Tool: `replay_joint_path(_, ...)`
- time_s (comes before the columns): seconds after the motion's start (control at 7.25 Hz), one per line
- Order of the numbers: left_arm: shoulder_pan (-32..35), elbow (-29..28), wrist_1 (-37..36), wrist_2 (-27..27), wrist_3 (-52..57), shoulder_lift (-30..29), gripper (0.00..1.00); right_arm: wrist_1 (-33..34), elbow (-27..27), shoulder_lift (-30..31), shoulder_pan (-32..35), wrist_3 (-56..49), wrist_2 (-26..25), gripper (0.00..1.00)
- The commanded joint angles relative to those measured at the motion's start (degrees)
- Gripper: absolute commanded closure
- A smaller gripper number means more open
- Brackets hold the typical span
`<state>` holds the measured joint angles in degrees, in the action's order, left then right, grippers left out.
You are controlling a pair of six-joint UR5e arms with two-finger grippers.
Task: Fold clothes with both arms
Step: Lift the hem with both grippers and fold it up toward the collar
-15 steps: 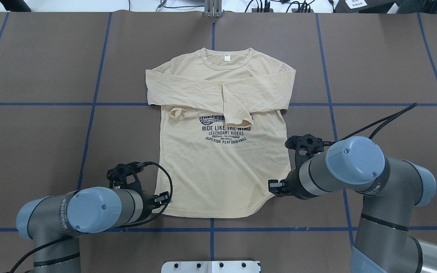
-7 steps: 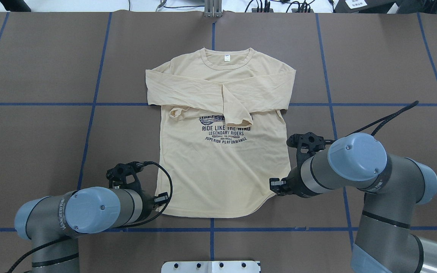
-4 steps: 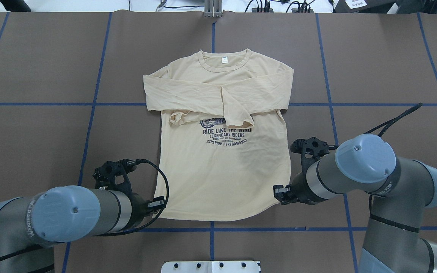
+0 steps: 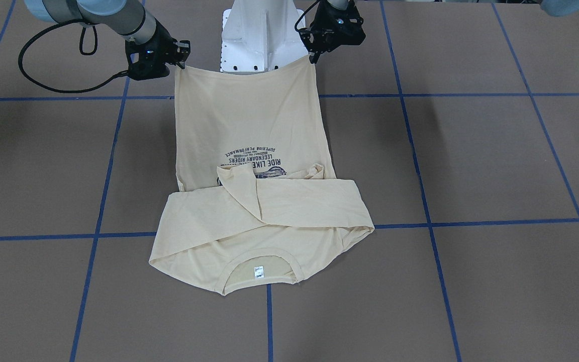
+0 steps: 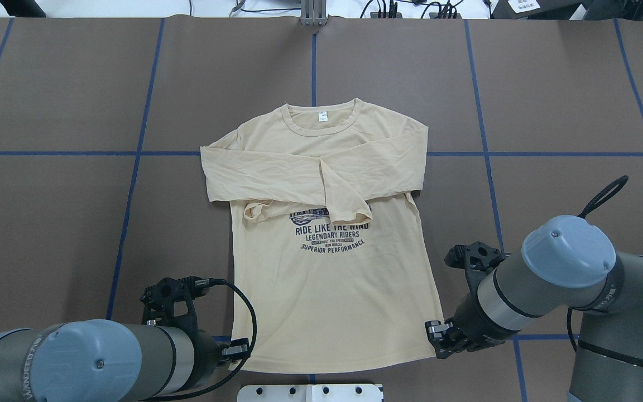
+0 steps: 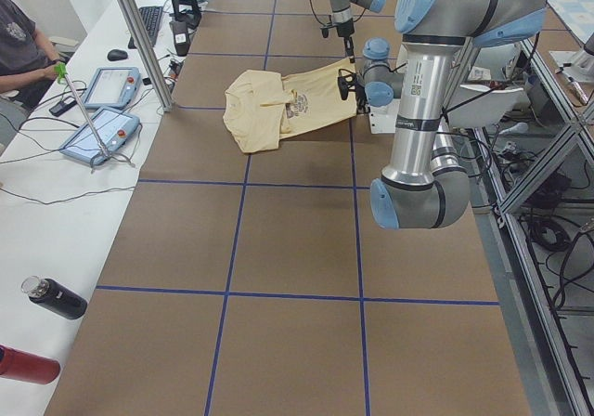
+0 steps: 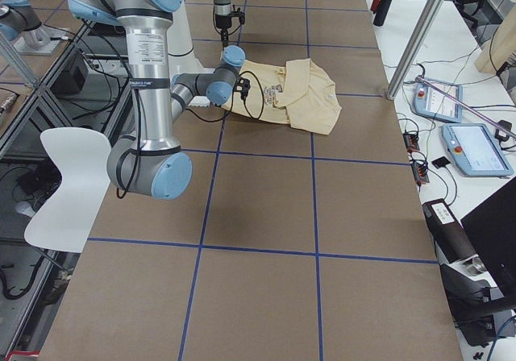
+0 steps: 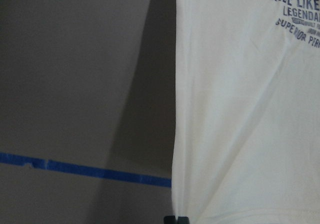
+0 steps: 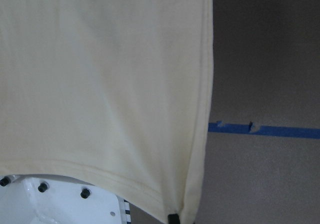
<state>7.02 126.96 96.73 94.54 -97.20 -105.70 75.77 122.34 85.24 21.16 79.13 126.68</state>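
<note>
The cream-yellow clothes, one long-sleeved shirt (image 5: 327,290), lie print-up with both sleeves (image 5: 310,178) crossed over the chest and the collar (image 5: 321,117) at the far end. My left gripper (image 5: 238,353) is shut on the hem's left corner. My right gripper (image 5: 435,336) is shut on the hem's right corner. In the front-facing view the hem (image 4: 247,73) hangs stretched and raised between the left gripper (image 4: 313,56) and the right gripper (image 4: 179,61), over the pedestal's edge. Each wrist view shows the cloth's edge running down to a black fingertip (image 8: 176,219) (image 9: 173,218).
The white pedestal base (image 5: 310,392) sits just behind the hem. Blue tape lines (image 5: 132,153) grid the brown table. A person (image 6: 19,45) sits at the side bench with teach pendants (image 6: 102,110) and bottles (image 6: 56,297). A white chair (image 7: 64,184) stands off the table.
Both grippers have drawn back toward the base with the hem corners in them. The whole shirt has slid nearer along the table and the hem has risen.
</note>
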Motion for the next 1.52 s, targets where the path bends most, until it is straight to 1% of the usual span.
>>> replay_joint_path(0.0, 1.5, 3.4, -2.8, 1.3, 0.1, -0.4, 1.0, -0.2, -0.6, -0.7, 4.5, -1.1, 0.2, 1.0)
replay_joint_path(0.14, 6.3, 4.9, -4.1, 3.5, 0.3, -0.9, 1.0, -0.2, -1.7, -1.8, 9.9, -2.7, 0.5, 1.0)
replay_joint_path(0.28, 12.1, 4.6, -4.3, 8.2, 0.9, -2.7, 1.0, 0.1, -3.7, -3.0, 15.3, -4.2, 0.9, 1.0)
replay_joint_path(0.41, 16.4, 4.6, -4.3, 10.3, 5.0, -4.8, 1.0, 0.2, -6.9, -6.3, 21.5, -6.5, 4.9, 1.0)
replay_joint_path(0.55, 22.2, 3.9, -4.2, 13.5, 6.9, -7.1, 1.0, 0.3, -10.2, -10.0, 26.4, -7.4, 7.3, 1.0)
replay_joint_path(0.69, 29.5, 2.4, -4.0, 20.4, 9.5, -8.5, 1.0, 0.3, -13.6, -14.2, 30.1, -7.5, 8.5, 1.0)
replay_joint_path(0.83, 35.3, -2.5, -3.7, 23.6, 13.0, -10.7, 1.0, 0.2, -17.1, -17.2, 32.3, -7.7, 8.5, 1.0)
replay_joint_path(0.97, 36.7, -9.5, -1.7, 23.4, 16.0, -13.4, 1.0, 0.1, -21.8, -21.0, 33.4, -9.8, 8.2, 1.0)
replay_joint_path(1.1, 37.2, -18.8, 7.8, 23.3, 15.6, -14.4, 1.0, 0.1, -27.0, -24.0, 33.2, -10.2, 7.9, 1.0)
replay_joint_path(1.24, 37.3, -27.0, 18.0, 23.2, 14.8, -14.5, 1.0, -0.1, -31.9, -27.4, 33.2, -10.3, 7.8, 1.0)
replay_joint_path(1.38, 37.2, -32.4, 23.5, 23.1, 14.7, -14.7, 1.0, -0.1, -35.4, -30.6, 33.2, -10.3, 7.1, 1.0)
